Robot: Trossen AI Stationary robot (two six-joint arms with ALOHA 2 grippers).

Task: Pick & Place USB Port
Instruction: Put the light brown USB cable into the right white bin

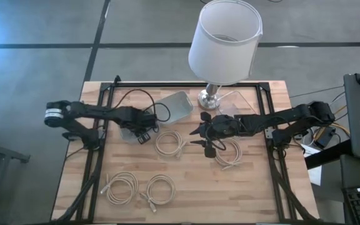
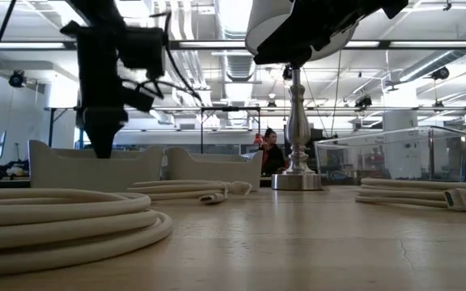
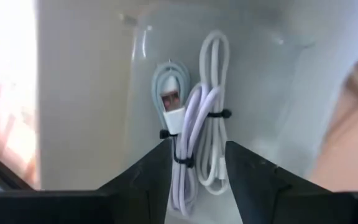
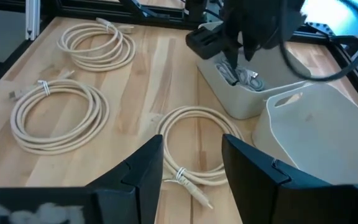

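Note:
A white USB cable bundle, tied with dark twist ties, lies on the floor of a pale bin left of centre. My left gripper is open and points down into that bin, one finger on each side of the bundle. From the right wrist view, the left gripper stands over the bundle. My right gripper is open and hovers above the table's middle, over a coiled beige cable, holding nothing. My left gripper comes at the cable bundle from above, its fingers standing across the bundle's middle, which lies flat on the bin floor. I cannot tell whether the fingers touch it.
A second pale bin and a clear box sit near the lamp base at the far side. Several beige cable coils lie on the wood. A black frame rail borders the table.

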